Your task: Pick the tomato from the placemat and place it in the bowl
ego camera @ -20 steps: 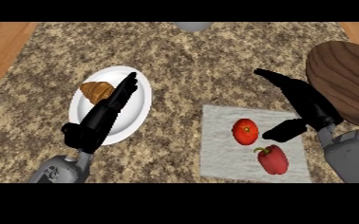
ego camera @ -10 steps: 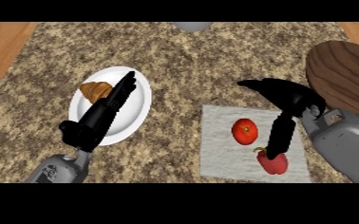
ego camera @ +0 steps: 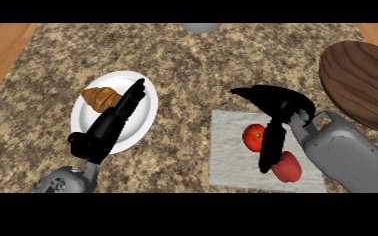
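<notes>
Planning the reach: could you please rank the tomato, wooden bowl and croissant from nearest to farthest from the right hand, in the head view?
1. Tomato, on the placemat, right beside the right hand.
2. Wooden bowl, at the right edge.
3. Croissant, on the plate at the left.

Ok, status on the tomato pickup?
Left hand open over plate. Right hand open beside tomato on placemat, not gripping. Second red item close by.

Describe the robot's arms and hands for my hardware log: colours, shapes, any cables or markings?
The left forearm and right forearm are smooth, rounded grey shells. The left hand and right hand are black, with slim fingers and a thumb. No cables show, but the left forearm has dark markings near the wrist.
</notes>
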You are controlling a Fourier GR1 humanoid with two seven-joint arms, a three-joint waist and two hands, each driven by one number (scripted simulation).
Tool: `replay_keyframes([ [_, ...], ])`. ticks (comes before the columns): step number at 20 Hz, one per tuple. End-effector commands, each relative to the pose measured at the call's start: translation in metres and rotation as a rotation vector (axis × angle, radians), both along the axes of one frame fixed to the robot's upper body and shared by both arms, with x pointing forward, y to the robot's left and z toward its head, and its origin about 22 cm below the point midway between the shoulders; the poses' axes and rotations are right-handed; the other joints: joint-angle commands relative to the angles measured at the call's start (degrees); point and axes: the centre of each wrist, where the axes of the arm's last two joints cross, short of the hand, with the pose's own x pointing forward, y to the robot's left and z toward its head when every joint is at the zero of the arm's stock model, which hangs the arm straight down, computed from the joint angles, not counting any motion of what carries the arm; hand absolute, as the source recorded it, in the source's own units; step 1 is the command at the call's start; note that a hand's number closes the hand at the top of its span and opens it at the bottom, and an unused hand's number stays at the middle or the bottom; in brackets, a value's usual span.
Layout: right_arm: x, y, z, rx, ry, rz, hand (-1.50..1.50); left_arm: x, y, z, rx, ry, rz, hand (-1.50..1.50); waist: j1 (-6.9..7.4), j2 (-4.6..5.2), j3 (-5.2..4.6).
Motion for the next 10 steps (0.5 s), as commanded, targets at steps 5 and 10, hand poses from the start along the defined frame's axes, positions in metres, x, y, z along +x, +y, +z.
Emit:
replay_keyframes([
  [5, -0.025, -0.001, -0.018, -0.114, -0.029, 0.007, -1.5, -0.009, 0.005, -0.003, -0.016, 0.011, 0.008, 0.0, -0.35, 0.0, 0.05],
  [10, -0.021, 0.014, -0.023, -0.122, -0.119, -0.03, -1.5, 0.0, 0.007, 0.01, -0.002, 0.002, 0.006, 0.0, 0.03, 0.06, 0.06],
])
